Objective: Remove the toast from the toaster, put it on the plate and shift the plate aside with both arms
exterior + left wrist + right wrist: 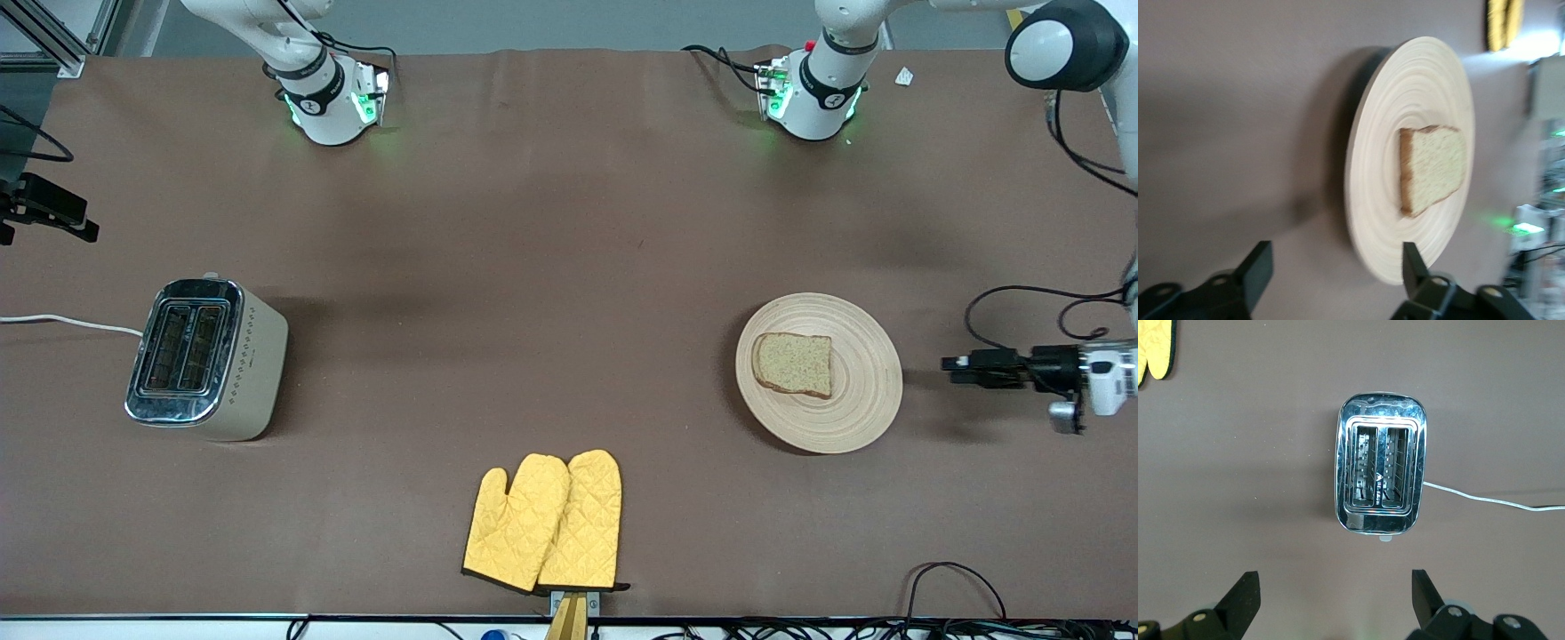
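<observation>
The plate (867,391) lies toward the left arm's end of the table with the toast (794,363) flat on it. Both show in the left wrist view, the plate (1378,173) and the toast (1433,168). My left gripper (956,364) is low beside the plate's rim, on the side of the left arm's end, pointing at it. It is open and empty (1337,261). My right gripper (1333,587) is at the left edge of the front view. It is open and empty, high above the toaster (1381,464).
The silver and beige toaster (206,359) stands toward the right arm's end, both slots empty, its white cord (71,322) running off the table. Two yellow oven mitts (547,523) lie at the table edge nearest the front camera. My right gripper (44,212) juts in at that end.
</observation>
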{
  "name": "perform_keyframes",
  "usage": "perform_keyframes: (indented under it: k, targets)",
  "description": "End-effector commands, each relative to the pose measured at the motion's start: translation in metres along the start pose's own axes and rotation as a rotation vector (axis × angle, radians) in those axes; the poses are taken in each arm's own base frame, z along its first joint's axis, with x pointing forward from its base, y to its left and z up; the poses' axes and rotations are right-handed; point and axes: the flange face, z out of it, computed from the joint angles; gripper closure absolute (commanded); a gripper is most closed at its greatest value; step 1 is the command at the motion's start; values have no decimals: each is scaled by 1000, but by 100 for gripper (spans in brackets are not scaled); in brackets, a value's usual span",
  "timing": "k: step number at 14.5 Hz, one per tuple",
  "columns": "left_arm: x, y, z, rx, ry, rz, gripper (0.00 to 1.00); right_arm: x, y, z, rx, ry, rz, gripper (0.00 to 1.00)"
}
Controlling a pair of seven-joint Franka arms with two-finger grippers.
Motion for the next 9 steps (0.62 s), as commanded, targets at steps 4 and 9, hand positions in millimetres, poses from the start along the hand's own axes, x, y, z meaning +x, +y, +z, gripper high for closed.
perform_keyframes:
  k: [4, 9]
  targets:
    - [65, 240, -70, 491, -98, 111, 0, -4, 2, -1, 1, 7, -6, 0]
    - [65, 418, -67, 676, 2, -14, 0, -4, 1, -1, 2, 8, -7, 0]
